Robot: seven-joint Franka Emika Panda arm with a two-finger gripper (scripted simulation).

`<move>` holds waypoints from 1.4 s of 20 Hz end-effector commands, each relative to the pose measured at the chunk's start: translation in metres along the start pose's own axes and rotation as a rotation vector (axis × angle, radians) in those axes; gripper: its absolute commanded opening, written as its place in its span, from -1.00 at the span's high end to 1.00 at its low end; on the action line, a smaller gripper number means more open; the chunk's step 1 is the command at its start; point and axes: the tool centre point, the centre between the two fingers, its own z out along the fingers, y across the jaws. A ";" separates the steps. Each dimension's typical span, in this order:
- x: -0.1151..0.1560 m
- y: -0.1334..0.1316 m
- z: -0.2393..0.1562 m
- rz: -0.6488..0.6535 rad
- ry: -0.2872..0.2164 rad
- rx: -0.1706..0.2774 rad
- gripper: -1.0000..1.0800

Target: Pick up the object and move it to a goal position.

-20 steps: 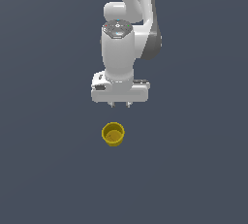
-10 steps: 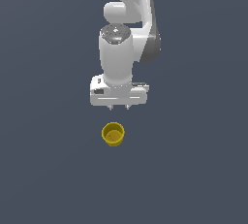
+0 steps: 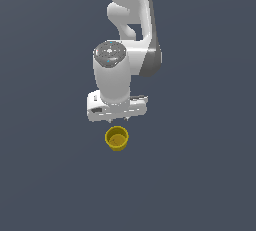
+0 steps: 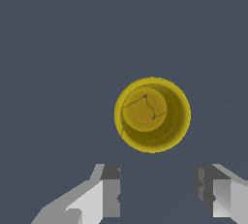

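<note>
The yellow cup (image 3: 117, 138) stands upright on the dark grey floor, its open mouth up. In the wrist view the cup (image 4: 152, 114) shows its round rim and hollow inside. My white gripper (image 3: 118, 120) hangs just above and behind the cup, not touching it. Its two fingers (image 4: 110, 191) are spread apart with nothing between them, so the gripper (image 4: 157, 191) is open and empty. The cup lies ahead of the fingertips, not between them.
The flat dark grey floor (image 3: 200, 175) spreads all around the cup. The white arm (image 3: 130, 20) rises behind the gripper. No other object is in view.
The gripper has come down and a little toward the cup. The cup has not moved. The fingers stay apart.
</note>
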 end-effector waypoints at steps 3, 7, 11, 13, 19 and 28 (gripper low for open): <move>0.013 0.014 0.014 -0.071 -0.040 0.016 -0.23; 0.022 0.027 0.028 -0.134 -0.074 0.036 -0.23; 0.029 0.040 0.042 -0.194 -0.105 0.059 -0.23; 0.032 0.045 0.048 -0.220 -0.117 0.070 -0.23; 0.035 0.058 0.062 -0.276 -0.144 0.098 -0.23; 0.037 0.065 0.070 -0.307 -0.157 0.114 -0.23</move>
